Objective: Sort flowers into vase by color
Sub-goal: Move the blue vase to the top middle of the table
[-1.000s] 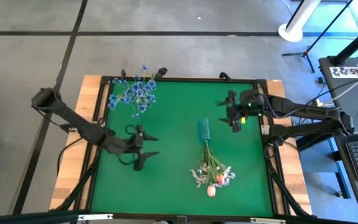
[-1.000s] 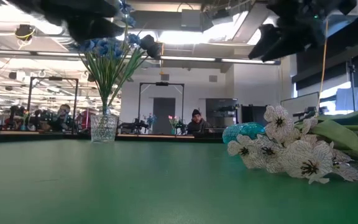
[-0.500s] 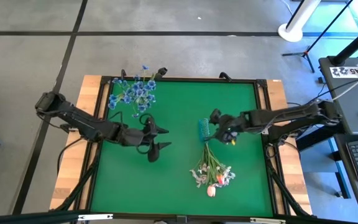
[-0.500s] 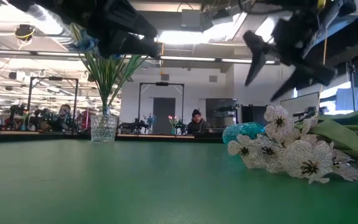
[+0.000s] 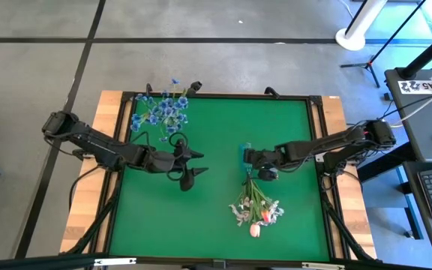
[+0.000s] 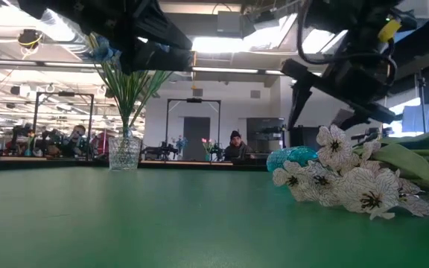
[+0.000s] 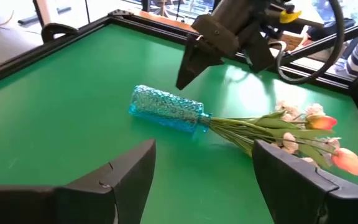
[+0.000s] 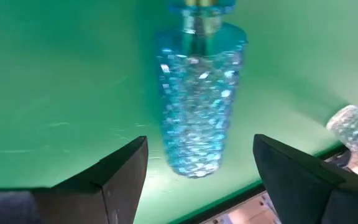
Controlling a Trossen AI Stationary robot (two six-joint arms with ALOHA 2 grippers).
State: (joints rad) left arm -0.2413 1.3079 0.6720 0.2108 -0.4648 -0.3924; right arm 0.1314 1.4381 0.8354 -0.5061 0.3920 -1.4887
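A blue textured vase lies on its side on the green mat, right of centre. A bunch of white and pink flowers has its stems stuck into the vase's mouth, and its blossoms lie on the mat. Blue flowers stand in a clear glass vase at the far left. My right gripper hovers open over the blue vase, a finger on either side, touching nothing. My left gripper is open at mid-table, left of the blue vase and facing it.
A black frame edges the mat, with wooden board outside it. The mat's near left part holds nothing. Beyond the table's far edge, the low view shows a room with people at desks.
My right gripper has come down from the far right toward the table's left and near side, rolling about its own axis, and now stands over the blue vase. My left gripper has gone toward the table's right edge. Both have stayed open. The vases and flowers have not moved.
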